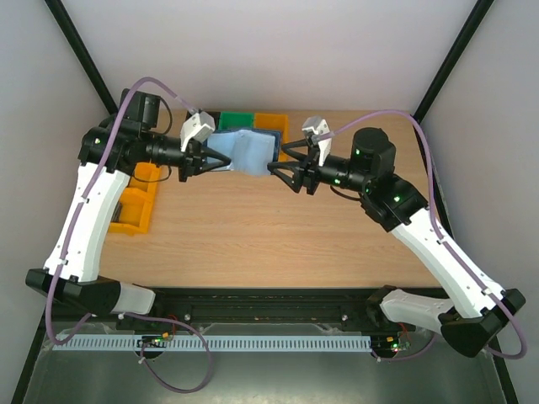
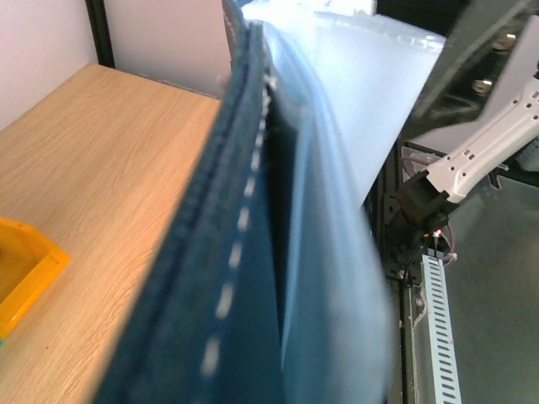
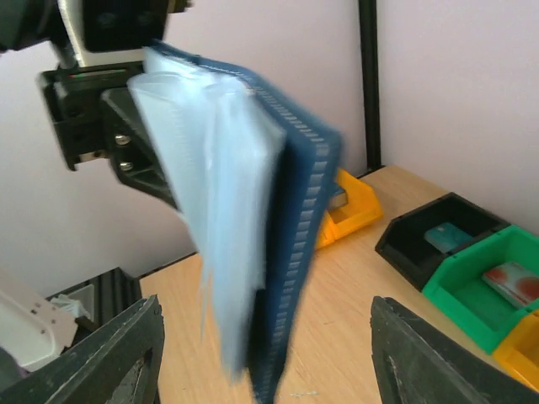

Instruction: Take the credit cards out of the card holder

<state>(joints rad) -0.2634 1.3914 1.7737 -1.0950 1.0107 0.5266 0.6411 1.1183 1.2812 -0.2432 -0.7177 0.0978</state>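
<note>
The card holder (image 1: pixel 240 153) is a dark navy wallet with pale blue-grey pockets, held open in the air above the back of the table. My left gripper (image 1: pixel 206 157) is shut on its left end; its clamp also shows in the right wrist view (image 3: pixel 126 160). The holder fills the left wrist view (image 2: pixel 253 278) and hides my left fingers there. My right gripper (image 1: pixel 279 166) is wide open at the holder's right edge, which stands edge-on (image 3: pixel 295 252) between its fingers (image 3: pixel 126 358). A reddish-pink card (image 3: pixel 514 282) lies in the green bin. No card shows in the holder.
Black (image 1: pixel 210 118), green (image 1: pixel 237 120) and orange-yellow (image 1: pixel 271 124) bins stand in a row at the back edge, right behind the holder. A teal card (image 3: pixel 446 236) lies in the black bin. A yellow bin (image 1: pixel 137 200) sits at the left under my left arm.
</note>
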